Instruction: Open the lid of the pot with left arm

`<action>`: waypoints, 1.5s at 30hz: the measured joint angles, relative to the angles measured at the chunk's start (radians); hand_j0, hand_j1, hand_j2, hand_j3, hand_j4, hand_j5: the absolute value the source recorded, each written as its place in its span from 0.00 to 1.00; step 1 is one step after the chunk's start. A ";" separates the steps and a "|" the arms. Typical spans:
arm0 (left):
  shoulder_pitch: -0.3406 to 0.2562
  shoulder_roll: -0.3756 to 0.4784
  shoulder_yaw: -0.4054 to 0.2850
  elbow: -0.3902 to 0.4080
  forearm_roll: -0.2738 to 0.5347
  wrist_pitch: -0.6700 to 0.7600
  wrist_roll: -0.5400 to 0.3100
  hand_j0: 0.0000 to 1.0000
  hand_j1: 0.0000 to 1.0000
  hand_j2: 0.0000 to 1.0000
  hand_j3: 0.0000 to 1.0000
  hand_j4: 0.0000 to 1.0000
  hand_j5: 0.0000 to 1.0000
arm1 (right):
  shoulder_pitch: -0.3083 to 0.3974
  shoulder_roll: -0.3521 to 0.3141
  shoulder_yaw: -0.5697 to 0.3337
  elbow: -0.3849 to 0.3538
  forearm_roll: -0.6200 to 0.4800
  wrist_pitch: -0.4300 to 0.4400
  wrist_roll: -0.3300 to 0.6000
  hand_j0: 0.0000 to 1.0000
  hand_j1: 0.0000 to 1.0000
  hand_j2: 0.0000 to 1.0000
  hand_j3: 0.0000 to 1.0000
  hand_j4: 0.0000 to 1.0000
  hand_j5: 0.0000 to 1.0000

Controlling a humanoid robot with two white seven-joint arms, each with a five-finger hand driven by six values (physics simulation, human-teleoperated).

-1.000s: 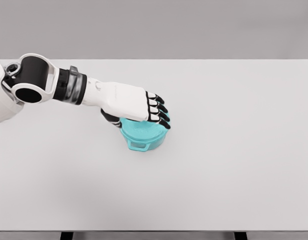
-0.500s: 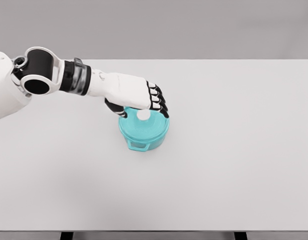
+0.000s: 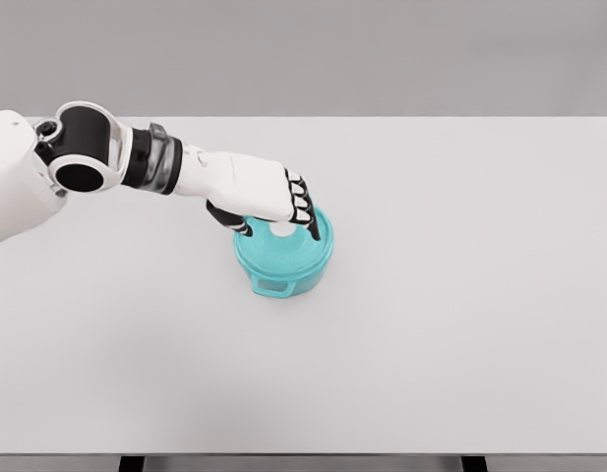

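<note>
The left hand [image 3: 269, 197] curls its fingers [image 3: 305, 214] around the white knob [image 3: 282, 229] of the teal pot's [image 3: 283, 258] lid [image 3: 293, 246]. The pot stands left of the table's [image 3: 460, 295] middle, with open surface on all sides.

white table [image 3: 460, 344] before a plain grey wall [image 3: 382, 54].

- A white table [image 3: 460, 324] is spreading wide below me, running out to a grey backdrop.
- A teal pot [image 3: 283, 264] is sitting directly on it, left of the middle, its lid [image 3: 281, 248] on.
</note>
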 measured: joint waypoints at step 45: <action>0.003 -0.042 -0.034 0.069 -0.052 0.000 0.000 0.48 0.48 0.48 0.48 0.48 0.48 | 0.000 0.000 0.000 0.000 0.000 0.000 0.000 1.00 1.00 1.00 1.00 1.00 1.00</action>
